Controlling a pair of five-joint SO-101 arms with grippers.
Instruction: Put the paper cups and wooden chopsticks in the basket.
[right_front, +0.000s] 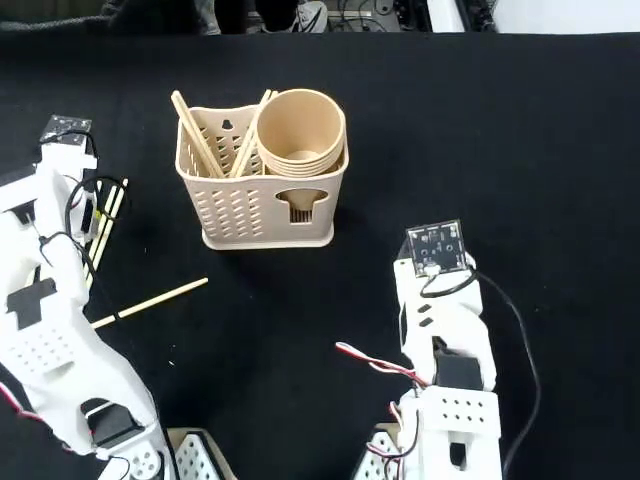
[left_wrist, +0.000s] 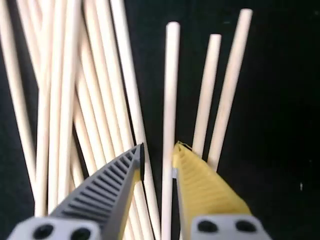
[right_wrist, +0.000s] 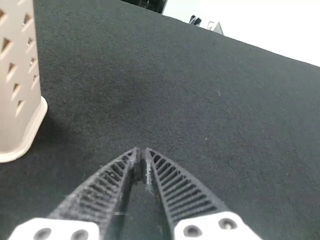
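Already the stack of paper cups (right_front: 300, 135) sits in the right compartment of the basket (right_front: 262, 205), which stands at the far middle of the black table (right_front: 520, 150). A few upright chopsticks (right_front: 197, 135) lean in the basket's left compartment. Nearer than the basket and to its left, a single loose chopstick (right_front: 150, 301) lies slanted on the cloth. Farther left, a pile of chopsticks (right_front: 113, 207) lies beside the left arm (right_front: 50, 330). Over that pile the left claw (left_wrist: 158, 147) points down with its grey and yellow fingers a little apart. One chopstick (left_wrist: 170, 85) runs between them, and whether the fingers press on it cannot be told. The right arm (right_front: 445, 340) is nearer and to the right of the basket, well apart from it. The right claw (right_wrist: 140, 156) is held well above the bare cloth with its fingertips closed together on nothing, and a corner of the basket lies to its far left.
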